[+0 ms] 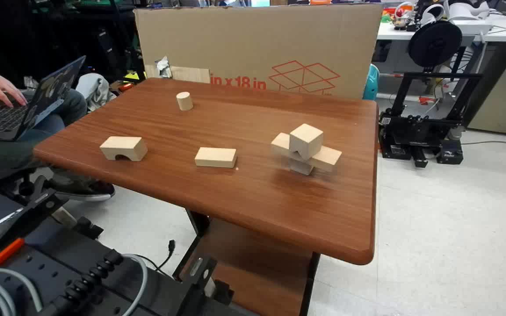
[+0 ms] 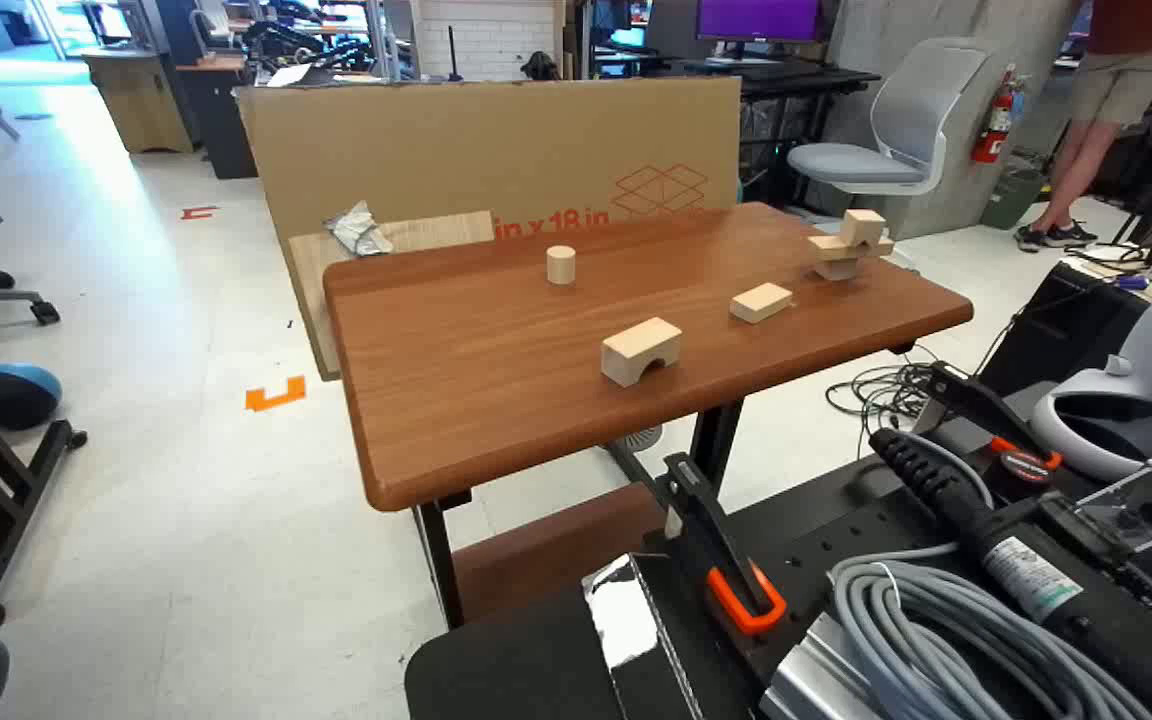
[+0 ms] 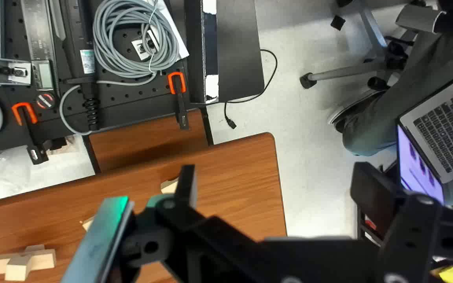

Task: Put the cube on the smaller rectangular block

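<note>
Pale lab floor (image 2: 186, 560). Brown wood table (image 1: 169, 127), cardboard sheet (image 1: 235, 39) upright behind it in both exterior views. Claw (image 3: 275, 169) in wrist view, fingers (image 3: 374, 186) spread wide, dark and soft-edged. Toward one table end, flat crosspiece (image 1: 327, 157) over a lower piece (image 1: 301, 166), smeared in an exterior view. Arched block (image 1: 123, 145) and smaller rectangular block (image 1: 215, 157) mostly hidden by claw in wrist view. Cube (image 1: 306, 140) tops crosspiece, well apart from smaller rectangular block, its underside hard to make out

Smooth matt wooden rectangular block (image 1: 215, 157), satiny wood-grained tabletop (image 1: 240, 125)
</note>
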You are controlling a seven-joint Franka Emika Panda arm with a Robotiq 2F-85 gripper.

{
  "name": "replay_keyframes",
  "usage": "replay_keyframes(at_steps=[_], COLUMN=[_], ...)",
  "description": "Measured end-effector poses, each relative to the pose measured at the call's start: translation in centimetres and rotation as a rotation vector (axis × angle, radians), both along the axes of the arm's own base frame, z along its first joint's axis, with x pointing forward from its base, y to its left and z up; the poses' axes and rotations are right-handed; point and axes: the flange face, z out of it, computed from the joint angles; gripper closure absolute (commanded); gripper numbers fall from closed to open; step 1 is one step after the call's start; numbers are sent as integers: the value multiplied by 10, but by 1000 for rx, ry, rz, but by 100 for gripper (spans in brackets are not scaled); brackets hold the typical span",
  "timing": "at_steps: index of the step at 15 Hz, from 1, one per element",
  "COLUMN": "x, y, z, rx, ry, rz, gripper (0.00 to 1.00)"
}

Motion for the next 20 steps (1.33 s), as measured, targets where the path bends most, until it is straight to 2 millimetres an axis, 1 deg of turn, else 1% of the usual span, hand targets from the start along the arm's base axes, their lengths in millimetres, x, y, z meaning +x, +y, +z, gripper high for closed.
replay_keyframes(at_steps=[15, 20], x=[0, 4], y=[-1, -1], z=[-2, 0], rx=[-4, -2], ry=[1, -29], rz=[-4, -14], gripper=[0, 0])
